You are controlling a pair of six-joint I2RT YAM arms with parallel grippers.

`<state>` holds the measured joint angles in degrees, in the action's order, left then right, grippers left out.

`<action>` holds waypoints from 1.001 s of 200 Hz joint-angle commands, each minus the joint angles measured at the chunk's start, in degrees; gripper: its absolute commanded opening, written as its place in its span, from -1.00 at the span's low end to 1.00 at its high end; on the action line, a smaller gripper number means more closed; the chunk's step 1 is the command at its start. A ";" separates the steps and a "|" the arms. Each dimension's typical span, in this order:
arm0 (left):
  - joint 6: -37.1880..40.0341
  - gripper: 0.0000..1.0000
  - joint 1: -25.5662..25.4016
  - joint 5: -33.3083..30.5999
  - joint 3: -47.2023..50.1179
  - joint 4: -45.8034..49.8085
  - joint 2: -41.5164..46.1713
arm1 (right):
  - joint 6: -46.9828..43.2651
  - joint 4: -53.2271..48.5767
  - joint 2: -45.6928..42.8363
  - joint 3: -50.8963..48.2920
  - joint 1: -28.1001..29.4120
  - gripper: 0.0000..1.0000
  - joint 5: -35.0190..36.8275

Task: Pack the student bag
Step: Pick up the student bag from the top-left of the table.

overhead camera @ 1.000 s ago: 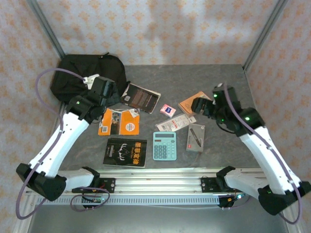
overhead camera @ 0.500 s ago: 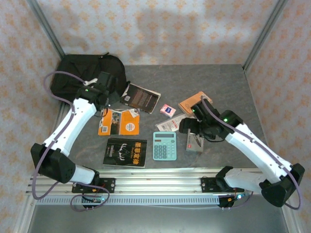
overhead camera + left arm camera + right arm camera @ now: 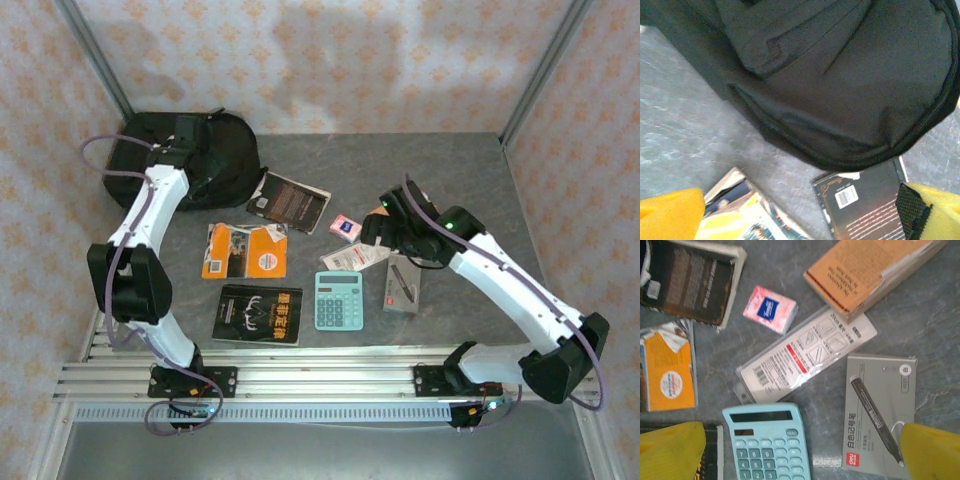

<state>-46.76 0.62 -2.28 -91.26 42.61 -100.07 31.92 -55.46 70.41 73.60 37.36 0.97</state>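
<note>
Early going, nothing packed yet. The soft black fabric student bag [image 3: 228, 150] lay at the far left of the grey worktop [image 3: 420, 160], seemingly zipped. The left claw [image 3: 800, 212] hovered over it, spread wide and empty. The right claw [image 3: 802, 450], equally wide and empty, hung above the hard teal calculator [image 3: 767, 442] and a flat boxed marker [image 3: 880, 410]. The next move probably called for opening that zipper.

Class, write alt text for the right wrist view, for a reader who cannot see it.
School supplies lie on a grey table, seen between wide-spread yellow fingertips: a light blue calculator, a boxed marker pen, a clear labelled packet and a pink tissue packet. An orange-brown book lies top right; a dark book and an orange booklet lie left.
</note>
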 commanded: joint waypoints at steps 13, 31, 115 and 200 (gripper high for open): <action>4.50 0.92 0.15 8.71 -8.54 -4.01 -8.33 | -0.44 2.99 -2.30 -1.39 -0.80 0.99 4.45; 15.56 0.92 -2.47 4.74 -18.47 2.11 -14.73 | -2.35 1.25 -2.23 -1.07 -0.80 1.00 3.27; 34.79 0.62 -10.10 -5.96 -40.82 12.03 -36.07 | -6.99 -5.71 -0.20 5.32 -0.80 0.84 2.41; 33.63 -1.00 -11.03 -16.20 -45.23 10.81 -35.31 | -7.19 -2.91 0.24 2.97 -0.80 0.04 -2.65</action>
<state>-13.13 -9.98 -11.75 -134.06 53.15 -141.01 25.21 -59.09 72.53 77.41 36.69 -1.56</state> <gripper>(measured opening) 0.036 0.549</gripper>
